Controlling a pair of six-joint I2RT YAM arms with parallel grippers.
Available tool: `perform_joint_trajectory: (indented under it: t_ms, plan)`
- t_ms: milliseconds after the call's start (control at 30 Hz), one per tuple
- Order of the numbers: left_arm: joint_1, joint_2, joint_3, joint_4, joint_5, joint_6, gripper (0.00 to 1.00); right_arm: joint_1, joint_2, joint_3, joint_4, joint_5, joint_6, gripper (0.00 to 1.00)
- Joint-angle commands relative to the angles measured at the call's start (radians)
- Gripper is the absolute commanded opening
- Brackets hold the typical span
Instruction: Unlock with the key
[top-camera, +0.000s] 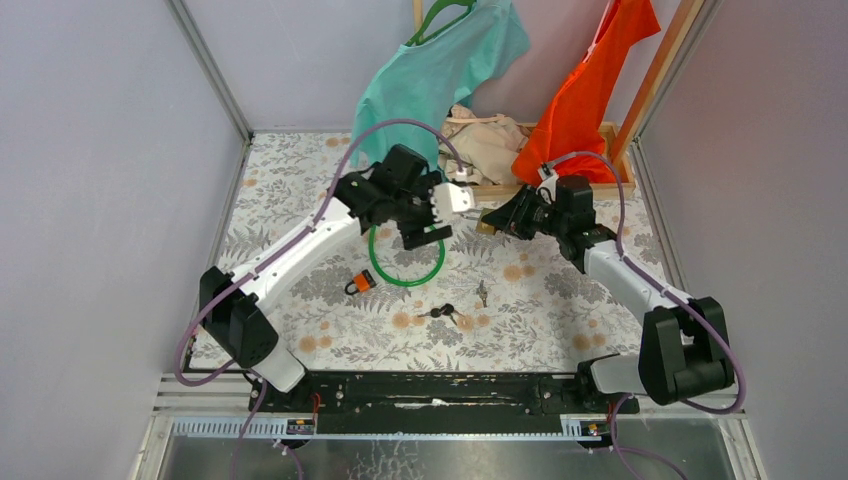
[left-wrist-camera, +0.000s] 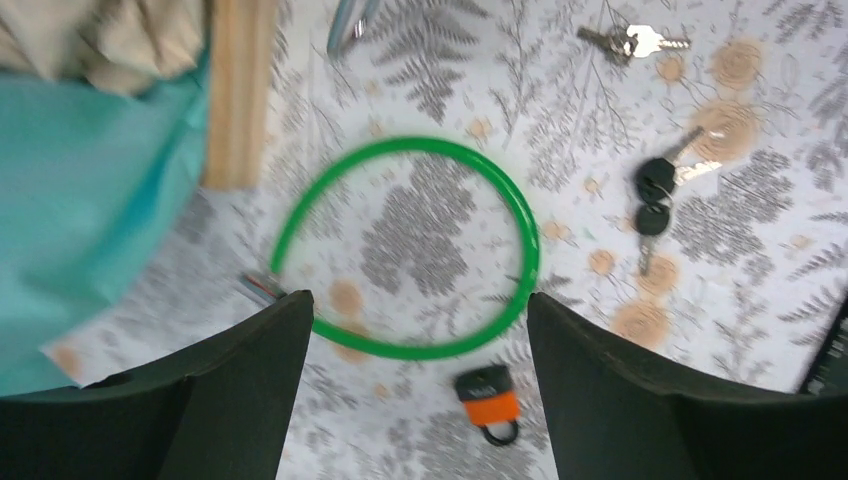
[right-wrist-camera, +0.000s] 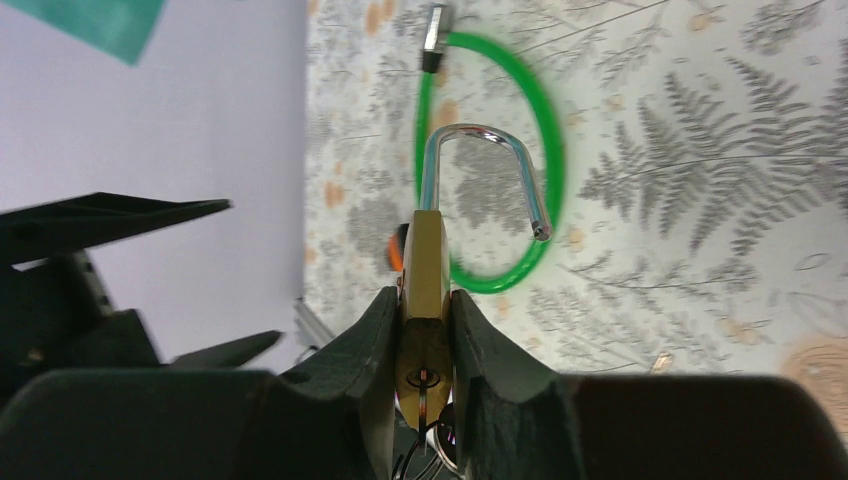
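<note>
From here the unlocking looks all but finished. The brass padlock (right-wrist-camera: 425, 265) is pinched by its body in the right arm's (top-camera: 620, 270) jaws, which are closed tight on it. It hangs above the table (top-camera: 560, 320) at about 1 o'clock from the table's middle. Its shackle (right-wrist-camera: 480, 150) has swung out, and the free end is plainly clear of the body. What I take for the key (right-wrist-camera: 428, 395) sits in the bottom of the lock with a ring hanging under it, though that part is dim. The left arm's (top-camera: 300, 240) jaws are spread wide with nothing between them, hovering over the green cable loop (left-wrist-camera: 420, 250), just beside the padlock at its 9 o'clock. I'd judge that little is left, perhaps only pulling the key out or setting the lock down.

By my count there are:
- Two arms.
- Two padlocks: the brass one in the air, and a small orange padlock (left-wrist-camera: 488, 400) lying on the table at 8 o'clock from the loop.
- One green loop.
- Two bunches of keys on the table. The black-headed keys (left-wrist-camera: 652, 195) are a pair, at 5 o'clock from the loop. The silver keys (left-wrist-camera: 630, 42) lie at about 3 o'clock, and I can't tell how many are in that bunch.
- Three pieces of cloth at the 12 o'clock edge: a teal shirt (top-camera: 440, 60), an orange garment (top-camera: 590, 90) and a beige heap (top-camera: 485, 140).
</note>
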Motion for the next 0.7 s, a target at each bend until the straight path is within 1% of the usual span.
perform_joint_trajectory:
  t_ms: [0,133,233,333,500,667]
  plan:
    - [0.108,-0.008,0.020,-0.173,0.194,-0.111,0.85,0.008,0.053,0.036,0.115,0.076,-0.151,0.00]
    - [0.206,-0.015,0.015,-0.176,0.246,-0.125,0.84,0.014,0.134,0.023,0.165,0.095,-0.201,0.00]
    - [0.260,-0.023,0.018,-0.177,0.278,-0.125,0.83,0.036,0.169,0.024,0.129,0.131,-0.262,0.00]
    - [0.284,-0.030,0.012,-0.167,0.274,-0.126,0.82,0.041,0.185,-0.002,0.132,0.128,-0.254,0.00]
    - [0.309,-0.048,-0.017,-0.123,0.247,-0.125,0.81,0.055,0.168,-0.092,0.160,0.135,-0.232,0.00]
    - [0.331,-0.056,-0.040,-0.118,0.237,-0.125,0.80,0.058,0.186,-0.130,0.155,0.115,-0.205,0.00]
